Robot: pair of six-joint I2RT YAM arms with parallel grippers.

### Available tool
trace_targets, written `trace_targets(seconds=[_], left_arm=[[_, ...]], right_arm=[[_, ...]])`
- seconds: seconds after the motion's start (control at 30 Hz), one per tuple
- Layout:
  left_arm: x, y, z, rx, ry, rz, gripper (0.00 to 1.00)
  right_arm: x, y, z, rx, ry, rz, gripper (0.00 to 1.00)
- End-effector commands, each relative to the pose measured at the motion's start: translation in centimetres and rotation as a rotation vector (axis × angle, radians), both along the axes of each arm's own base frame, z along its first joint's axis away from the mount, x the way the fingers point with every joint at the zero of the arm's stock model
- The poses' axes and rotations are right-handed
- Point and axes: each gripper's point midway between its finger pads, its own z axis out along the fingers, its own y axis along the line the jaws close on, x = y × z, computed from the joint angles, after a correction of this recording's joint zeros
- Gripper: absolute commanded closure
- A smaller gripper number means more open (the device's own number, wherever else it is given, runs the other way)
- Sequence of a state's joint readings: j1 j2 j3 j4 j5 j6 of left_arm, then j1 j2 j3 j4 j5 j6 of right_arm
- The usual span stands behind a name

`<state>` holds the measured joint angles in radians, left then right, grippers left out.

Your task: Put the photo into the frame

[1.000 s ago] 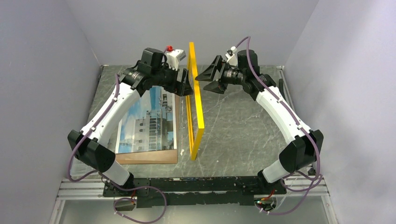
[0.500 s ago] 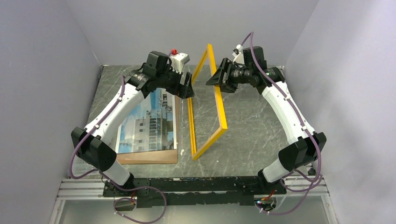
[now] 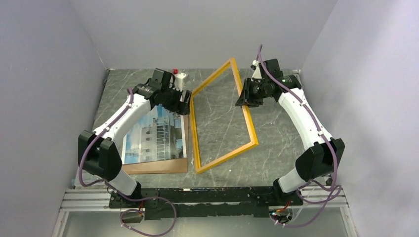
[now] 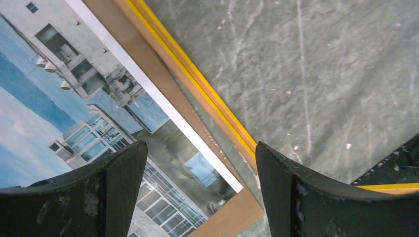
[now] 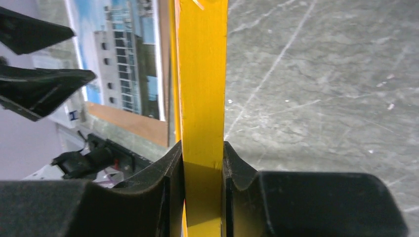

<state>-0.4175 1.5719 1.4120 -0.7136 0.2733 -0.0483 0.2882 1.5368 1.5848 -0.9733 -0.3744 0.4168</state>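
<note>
On the left part of the grey marbled table (image 3: 276, 123), toward its near edge: the photo (image 3: 153, 136), flat and face up, white building against blue sky. Beneath it, a brown backing board (image 3: 155, 167), a strip of brown showing along the photo's near and right edges. Photo not yet in the frame (image 3: 193, 133).

Just right of the board, about mid-table: the yellow-orange frame, tilted. Left long rail down low, alongside the board's right edge. Right long rail raised off the table, toward the right. Marble visible through the opening.

Right gripper (image 3: 245, 96): clamped on the frame's raised right rail, about its middle. From the right wrist, 2 black fingers (image 5: 170, 170) pressed against both faces of the yellow rail, no gap on either side.

Left gripper (image 3: 187, 101): spread wide, nothing held, poised above the far right corner of the board, near the frame's left rail. From the left wrist, 2 fingers (image 4: 118, 187) well apart. In the gap beneath them, running diagonally: photo, strip of board and yellow rail. Contact with the rail: none.
</note>
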Motion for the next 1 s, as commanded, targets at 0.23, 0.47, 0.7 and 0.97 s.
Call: trace_targets(seconds=[0.23, 0.47, 0.7, 0.97], left_arm=[[0.7, 2.0, -2.8, 0.095, -0.056, -0.016, 0.15], [0.5, 3.1, -6.2, 0.174, -0.042, -0.040, 0.16], [1.2, 3.6, -10.3, 0.251, -0.011, -0.076, 0.18], [1.7, 2.2, -10.9, 0.251, -0.050, -0.102, 0.20]], right_arm=[[-1.1, -8.2, -7.8, -0.430, 0.075, -0.174, 0.84], [-1.2, -11.7, -10.6, -0.575, 0.049, -0.265, 0.85], [-1.4, -13.5, -12.8, -0.695, 0.109, -0.293, 0.83], [-1.1, -13.5, -14.7, -0.740, 0.159, -0.265, 0.82]])
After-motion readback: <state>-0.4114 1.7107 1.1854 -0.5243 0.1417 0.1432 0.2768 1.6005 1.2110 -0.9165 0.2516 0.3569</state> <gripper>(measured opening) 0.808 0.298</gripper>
